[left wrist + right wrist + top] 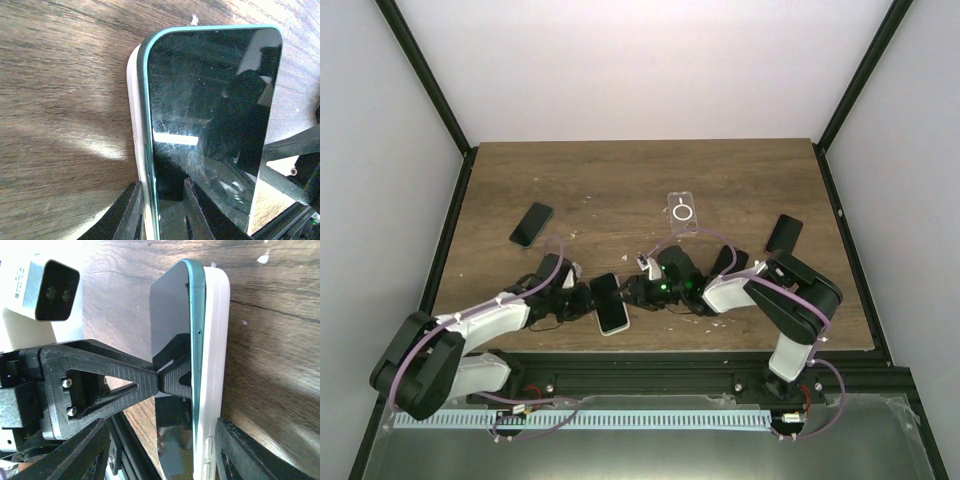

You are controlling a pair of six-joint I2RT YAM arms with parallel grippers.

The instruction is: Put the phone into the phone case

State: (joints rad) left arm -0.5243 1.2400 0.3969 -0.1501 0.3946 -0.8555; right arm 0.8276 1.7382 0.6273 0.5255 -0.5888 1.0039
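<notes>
A phone (611, 302) with a dark screen and teal rim sits partly in a white phone case near the table's front edge. In the left wrist view my left gripper (162, 212) is shut on it, one finger on the screen (210, 100) and the other behind the white case (133, 100). The phone's rim stands proud of the case along that side. My left gripper (588, 300) holds it from the left. My right gripper (632, 295) is open, and its fingers (245, 455) straddle the phone (196, 340) and case (216, 340) without clamping.
A second dark phone (531, 223) lies at the left of the table and a third (783, 234) at the right. A clear case with a ring (682, 210) lies behind my right arm. Small white crumbs dot the wood. The table's front edge is just below the grippers.
</notes>
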